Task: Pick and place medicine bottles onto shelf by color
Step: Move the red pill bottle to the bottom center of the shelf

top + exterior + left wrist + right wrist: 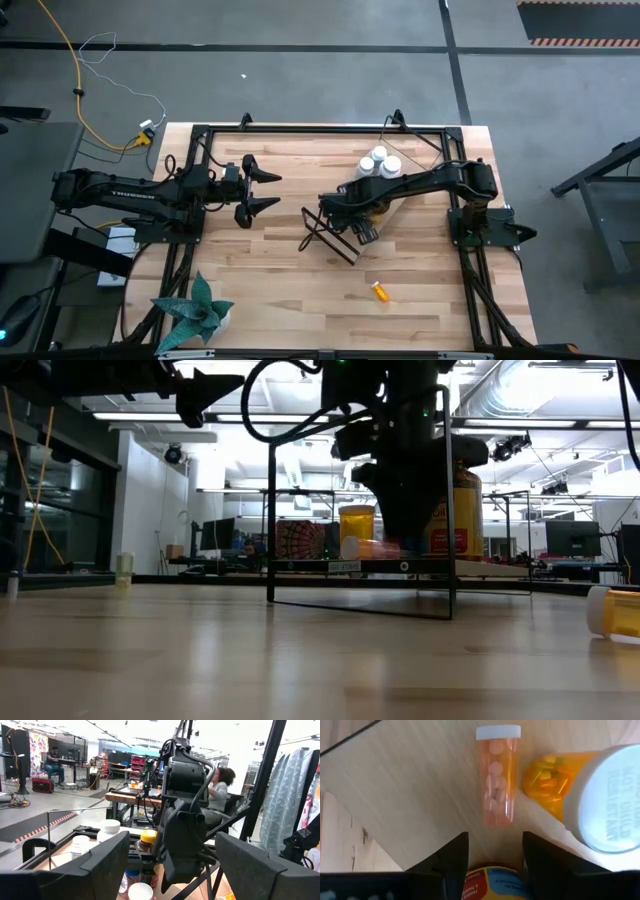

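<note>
My right gripper points down, open, low over the shelf, a light wood board in a black wire frame. Nothing is between its fingers. Ahead of them a pinkish vial with a white cap lies on its side on the board. Next to it stands an orange bottle with a white cap. An amber bottle with a yellow cap stands on the shelf just right of the gripper and shows through the finger gap. My left gripper waits open at the table's left.
White bottles stand together at the far side of the table. A small orange bottle lies on its side on the tabletop near the front right. A potted plant sits at the front left corner. A person sits in the room beyond.
</note>
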Controlling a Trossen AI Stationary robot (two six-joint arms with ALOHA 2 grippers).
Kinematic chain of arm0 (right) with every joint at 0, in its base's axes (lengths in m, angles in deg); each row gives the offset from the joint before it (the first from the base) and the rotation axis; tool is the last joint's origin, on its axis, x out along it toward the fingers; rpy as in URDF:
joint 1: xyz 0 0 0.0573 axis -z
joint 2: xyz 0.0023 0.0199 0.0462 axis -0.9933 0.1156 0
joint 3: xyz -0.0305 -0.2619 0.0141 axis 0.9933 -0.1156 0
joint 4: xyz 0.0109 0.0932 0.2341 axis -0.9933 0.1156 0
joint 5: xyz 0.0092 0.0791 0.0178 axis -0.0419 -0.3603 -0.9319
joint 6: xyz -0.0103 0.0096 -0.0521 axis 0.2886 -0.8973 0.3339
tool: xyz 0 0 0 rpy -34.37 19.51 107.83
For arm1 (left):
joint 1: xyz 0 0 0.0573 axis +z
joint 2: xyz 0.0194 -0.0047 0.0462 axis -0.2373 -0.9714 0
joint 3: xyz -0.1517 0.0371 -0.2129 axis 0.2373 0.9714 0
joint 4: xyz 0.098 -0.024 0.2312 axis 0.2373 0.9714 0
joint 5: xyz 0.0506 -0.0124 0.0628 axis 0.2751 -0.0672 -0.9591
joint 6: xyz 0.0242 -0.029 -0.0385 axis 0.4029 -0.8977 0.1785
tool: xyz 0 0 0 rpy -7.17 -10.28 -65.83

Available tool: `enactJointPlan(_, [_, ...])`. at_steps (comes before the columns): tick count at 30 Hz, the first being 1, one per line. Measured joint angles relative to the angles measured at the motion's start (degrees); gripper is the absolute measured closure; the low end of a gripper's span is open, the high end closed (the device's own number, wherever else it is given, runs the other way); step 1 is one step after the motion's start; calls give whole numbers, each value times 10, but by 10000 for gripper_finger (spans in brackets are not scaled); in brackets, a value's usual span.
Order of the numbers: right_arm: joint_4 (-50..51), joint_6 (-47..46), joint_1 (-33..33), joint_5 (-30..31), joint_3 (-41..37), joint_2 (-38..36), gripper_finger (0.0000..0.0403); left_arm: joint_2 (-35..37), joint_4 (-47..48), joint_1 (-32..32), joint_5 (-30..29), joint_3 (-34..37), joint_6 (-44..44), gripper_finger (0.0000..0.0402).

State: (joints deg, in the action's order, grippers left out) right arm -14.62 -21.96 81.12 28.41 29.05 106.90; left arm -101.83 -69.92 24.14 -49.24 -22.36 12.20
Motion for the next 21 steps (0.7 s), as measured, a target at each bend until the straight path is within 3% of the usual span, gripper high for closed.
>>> enactJointPlan(21, [-41,-36,0,-15,-12,8,224,0,0,0,0,0,1,119])
